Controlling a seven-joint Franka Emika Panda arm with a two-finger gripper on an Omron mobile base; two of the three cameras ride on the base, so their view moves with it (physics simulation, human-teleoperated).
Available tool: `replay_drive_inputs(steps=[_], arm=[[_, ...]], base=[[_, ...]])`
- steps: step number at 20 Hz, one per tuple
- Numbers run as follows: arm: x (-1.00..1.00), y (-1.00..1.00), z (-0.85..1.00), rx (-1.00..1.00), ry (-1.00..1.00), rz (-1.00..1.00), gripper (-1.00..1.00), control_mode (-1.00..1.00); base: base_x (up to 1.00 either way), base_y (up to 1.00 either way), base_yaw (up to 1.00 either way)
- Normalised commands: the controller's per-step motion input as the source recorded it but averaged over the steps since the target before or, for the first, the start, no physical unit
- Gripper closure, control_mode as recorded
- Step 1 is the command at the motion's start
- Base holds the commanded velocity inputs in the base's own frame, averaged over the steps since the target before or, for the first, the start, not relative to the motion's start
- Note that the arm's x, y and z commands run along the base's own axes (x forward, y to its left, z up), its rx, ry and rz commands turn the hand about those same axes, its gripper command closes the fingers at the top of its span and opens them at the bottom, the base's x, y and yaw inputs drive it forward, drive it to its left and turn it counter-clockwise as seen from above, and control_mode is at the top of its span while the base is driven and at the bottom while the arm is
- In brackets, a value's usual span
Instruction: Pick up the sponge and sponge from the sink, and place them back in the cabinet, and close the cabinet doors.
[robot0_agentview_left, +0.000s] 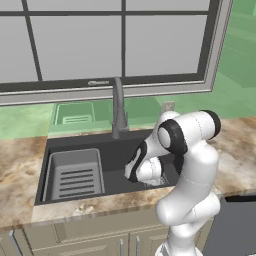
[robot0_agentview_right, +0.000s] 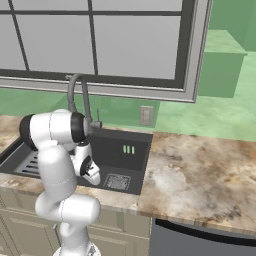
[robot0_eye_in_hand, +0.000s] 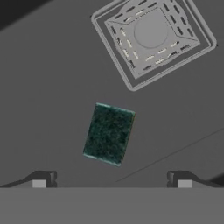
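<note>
A dark green-black sponge (robot0_eye_in_hand: 108, 133) lies flat on the black floor of the sink (robot0_agentview_left: 75, 141), close to the square drain (robot0_eye_in_hand: 151, 37). My gripper (robot0_eye_in_hand: 111, 181) hangs straight above it, open, its two fingertips (robot0_eye_in_hand: 39, 182) set wide on either side with nothing between them. In both base views my arm bends down into the right half of the basin, and my hand (robot0_agentview_left: 146, 172) hides the sponge there. The drain (robot0_agentview_right: 117, 181) shows just right of the hand. The cabinet and the cabinet doors are in view below the sink.
A grey slotted rack (robot0_agentview_left: 75, 176) fills the left half of the basin. The gooseneck faucet (robot0_agentview_left: 118, 110) rises behind the sink under the window. Marbled counter (robot0_agentview_right: 200, 175) spreads right, with a dark appliance (robot0_agentview_right: 200, 240) below. Small bright green stripes (robot0_agentview_right: 129, 149) mark the sink's far wall.
</note>
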Motion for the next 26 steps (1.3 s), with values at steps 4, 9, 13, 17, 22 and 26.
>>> replay_drive_inputs(steps=[4,9,13,17,22,26], arm=[[0.0,0.02,-0.1,0.0,0.0,-0.04,-1.0,-1.0],[0.0,0.0,-0.03,0.0,0.0,-0.03,-1.0,-1.0],[0.04,0.0,0.0,0.0,0.0,-0.01,-1.0,-1.0],[0.08,0.0,-0.01,0.0,0.0,-0.01,-1.0,-1.0],[0.1,0.0,-0.02,0.0,0.0,-0.01,-1.0,-1.0],[0.1,0.0,-0.03,0.0,0.0,-0.01,-1.0,-1.0]], base=[[0.0,0.0,0.0],[0.0,0.0,0.0],[0.0,0.0,0.0],[0.0,0.0,0.0],[0.0,0.0,0.0],[0.0,0.0,0.0]])
